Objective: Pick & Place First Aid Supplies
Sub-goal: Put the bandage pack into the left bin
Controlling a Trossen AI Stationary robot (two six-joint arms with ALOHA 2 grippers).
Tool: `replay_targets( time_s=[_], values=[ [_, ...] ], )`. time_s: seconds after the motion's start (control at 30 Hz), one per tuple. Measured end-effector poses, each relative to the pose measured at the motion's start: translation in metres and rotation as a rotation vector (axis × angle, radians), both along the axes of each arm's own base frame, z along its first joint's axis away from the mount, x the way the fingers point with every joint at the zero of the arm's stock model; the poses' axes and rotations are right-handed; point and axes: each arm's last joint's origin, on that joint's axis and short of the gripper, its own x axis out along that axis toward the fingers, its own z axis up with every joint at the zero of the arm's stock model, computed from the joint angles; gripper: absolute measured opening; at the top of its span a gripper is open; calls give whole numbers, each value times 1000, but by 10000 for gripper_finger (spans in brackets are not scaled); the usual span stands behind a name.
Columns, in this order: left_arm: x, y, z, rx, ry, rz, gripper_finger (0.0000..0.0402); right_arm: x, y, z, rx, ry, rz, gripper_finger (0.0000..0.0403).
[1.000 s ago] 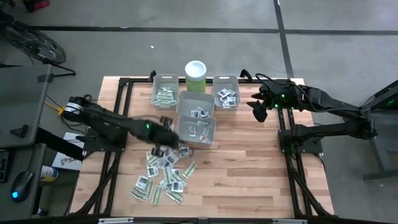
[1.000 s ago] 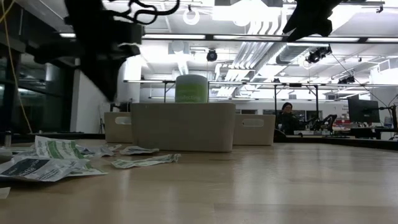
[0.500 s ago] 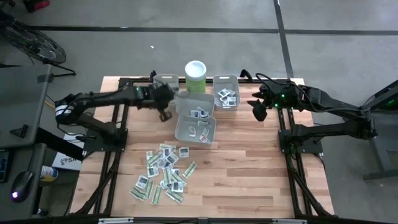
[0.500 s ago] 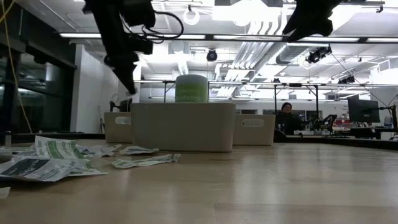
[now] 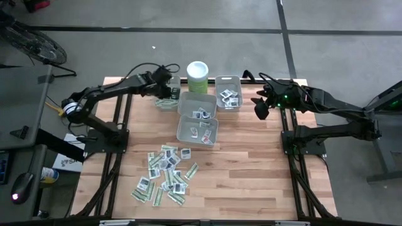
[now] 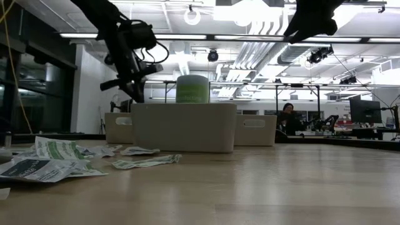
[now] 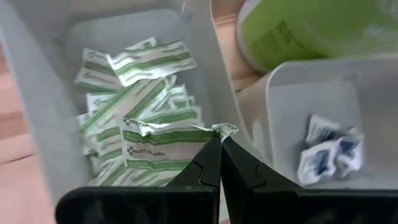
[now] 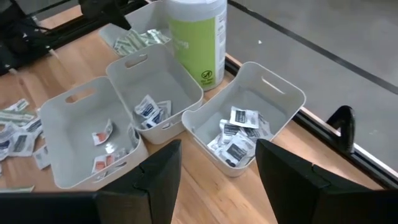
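My left gripper (image 5: 167, 81) hovers over the far-left grey bin (image 5: 164, 103), which holds green-white strip packets (image 7: 144, 62). It is shut on one crumpled green-white packet (image 7: 163, 142). In the low view it (image 6: 135, 95) hangs above the bins. A pile of first aid supplies (image 5: 164, 177) lies flat on the wood nearer the front. My right gripper (image 5: 259, 110) waits open in the air at the table's far right, looking down on the bins (image 8: 217, 180). My left gripper pinches the packet by one end (image 7: 210, 132) between its two fingertips. The fingers slant down from above. The packet sticks out beyond the fingertips, crumpled, above the strips lying in the bin; whether it touches them I cannot tell.
A pale green canister (image 5: 198, 76) with a white lid stands at the far edge. Three more grey bins sit beside it: a middle one (image 5: 198, 105), a near one (image 5: 198, 132) and a far-right one (image 5: 228, 94) with dark-printed white squares. Bare wood lies to the right.
My left gripper has swung from the pile beside the near bin toward the table's far edge and now hangs over the far-left bin. Its wrist has rolled on the way, and it has stayed shut. My right arm has kept still.
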Motion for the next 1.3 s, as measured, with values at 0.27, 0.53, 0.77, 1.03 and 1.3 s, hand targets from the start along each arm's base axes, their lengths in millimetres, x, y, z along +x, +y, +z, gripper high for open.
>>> replay_targets(
  time_s=[0.27,0.53,0.77,1.03,1.3],
  values=[
    [4,3,-11,-27,23,64,6,0,0,0,-3,1,-6,199],
    [4,4,-10,0,35,71,73,0,0,0,6,-2,6,199],
    [5,3,-4,-5,27,17,140,-1,1,-2,22,19,19,199],
    [-3,-17,46,49,81,-127,137,-2,3,-4,77,22,49,199],
    [-22,-79,57,-3,234,-388,124,-1,4,-4,81,29,93,199]
  ],
)
